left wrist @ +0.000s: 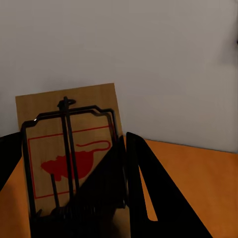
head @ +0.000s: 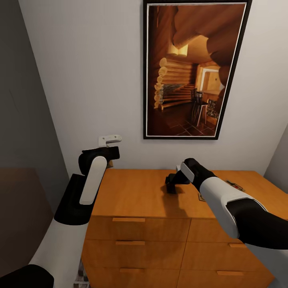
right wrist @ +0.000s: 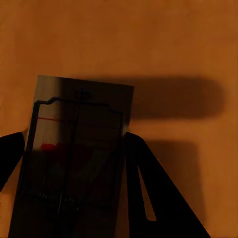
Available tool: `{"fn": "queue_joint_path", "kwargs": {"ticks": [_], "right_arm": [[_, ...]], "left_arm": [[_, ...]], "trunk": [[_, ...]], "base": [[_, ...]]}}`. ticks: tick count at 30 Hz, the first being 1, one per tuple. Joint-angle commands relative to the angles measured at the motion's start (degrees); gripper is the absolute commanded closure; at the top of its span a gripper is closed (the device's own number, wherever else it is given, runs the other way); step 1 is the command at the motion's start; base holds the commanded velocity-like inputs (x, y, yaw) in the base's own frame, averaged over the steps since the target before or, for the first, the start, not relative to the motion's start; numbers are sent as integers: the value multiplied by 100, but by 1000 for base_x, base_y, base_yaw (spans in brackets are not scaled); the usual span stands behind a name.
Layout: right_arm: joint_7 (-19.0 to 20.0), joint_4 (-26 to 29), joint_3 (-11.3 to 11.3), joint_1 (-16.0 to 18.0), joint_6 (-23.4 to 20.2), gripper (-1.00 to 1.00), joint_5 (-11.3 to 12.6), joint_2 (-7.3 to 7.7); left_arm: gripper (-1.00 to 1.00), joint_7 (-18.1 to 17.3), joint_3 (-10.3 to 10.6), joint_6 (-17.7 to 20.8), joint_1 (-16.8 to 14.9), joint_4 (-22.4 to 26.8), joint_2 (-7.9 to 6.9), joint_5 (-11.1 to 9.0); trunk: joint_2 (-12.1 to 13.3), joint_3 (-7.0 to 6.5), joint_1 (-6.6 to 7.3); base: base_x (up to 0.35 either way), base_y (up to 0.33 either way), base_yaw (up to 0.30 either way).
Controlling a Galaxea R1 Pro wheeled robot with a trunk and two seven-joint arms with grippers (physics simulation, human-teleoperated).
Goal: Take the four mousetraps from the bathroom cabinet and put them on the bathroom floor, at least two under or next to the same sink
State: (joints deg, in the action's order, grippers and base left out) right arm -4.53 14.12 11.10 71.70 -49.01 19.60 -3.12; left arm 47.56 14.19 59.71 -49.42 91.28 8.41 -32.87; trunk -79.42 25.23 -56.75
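Observation:
The cabinet [head: 140, 192] stands against the wall below me, with its orange-brown top in view. My left gripper [head: 109, 154] hovers over its back left corner, shut on a mousetrap [left wrist: 74, 124], a tan board with a red mouse print and dark wire, held between the fingers [left wrist: 136, 168]. My right gripper [head: 172, 185] hangs just above the middle of the top, shut on a second mousetrap [right wrist: 79, 124] that lies in shadow. A third mousetrap [head: 234, 185] lies flat on the top at the right. Beside my right forearm peeks a tan corner [head: 201, 197], possibly another.
A dark-framed log-cabin picture [head: 196, 70] hangs on the white wall above the cabinet. A small white bracket [head: 109, 139] juts from my left gripper. Drawer fronts with slim handles [head: 129, 219] face me. A grey wall [head: 24, 120] closes the left side.

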Motion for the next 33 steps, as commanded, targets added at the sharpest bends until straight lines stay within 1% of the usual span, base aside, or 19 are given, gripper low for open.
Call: {"fn": "queue_joint_path", "kwargs": {"ticks": [1, 9, 13, 14, 17, 18, 19, 22, 23, 27, 33], "right_arm": [[-54, 11, 36, 3, -16, 100, 80, 3], [-34, 105, 47, 1, -12, 100, 79, -16], [-32, 529, 134, -29, -22, 100, 81, -25], [-31, 756, 214, -100, -30, 100, 83, -24], [-34, 1132, 330, -265, -82, 100, 86, -30], [-35, 1273, 356, -317, -138, 100, 86, -28], [-41, 1570, 395, -408, -314, 100, 83, -23], [-52, 2017, 424, -558, -622, 100, 80, -12], [-62, 2285, 433, -664, -787, 100, 76, -6], [-76, 2681, 443, -832, -1035, 100, 74, 1], [-77, 2940, 438, -912, -1099, 100, 82, 14]], "left_arm": [[100, 61, 5, 29, -6, 4, 1, -35], [100, 61, 5, 29, -6, 4, 3, -35], [100, 61, 5, 29, -6, 4, 3, -35], [100, 61, 5, 29, -6, 4, 3, -35], [100, 62, 5, 29, -6, 3, 3, -35], [100, 64, 5, 29, -6, 3, 3, -35], [100, 66, 5, 29, -6, 3, 3, -35], [100, 68, 5, 29, -6, 4, 0, -35], [100, 68, 5, 29, -6, 4, -2, -35], [100, 69, 5, 29, -6, 4, -5, -35], [100, 70, 5, 29, -6, 4, -6, -35]], "trunk": [[-4, 7, 0], [-4, 7, 0], [-4, 7, 0], [-4, 7, 0], [-4, 7, 0], [-4, 7, 0], [-4, 7, 0], [-4, 7, 0], [-4, 7, 0], [-4, 7, 0], [-4, 7, 0]], "base": [[0, 0, 0], [0, 0, 0], [0, 0, 0], [0, 0, 0], [0, 0, 0], [0, 0, 0], [0, 0, 0], [0, 0, 0], [0, 0, 0], [0, 0, 0], [0, 0, 0]]}}
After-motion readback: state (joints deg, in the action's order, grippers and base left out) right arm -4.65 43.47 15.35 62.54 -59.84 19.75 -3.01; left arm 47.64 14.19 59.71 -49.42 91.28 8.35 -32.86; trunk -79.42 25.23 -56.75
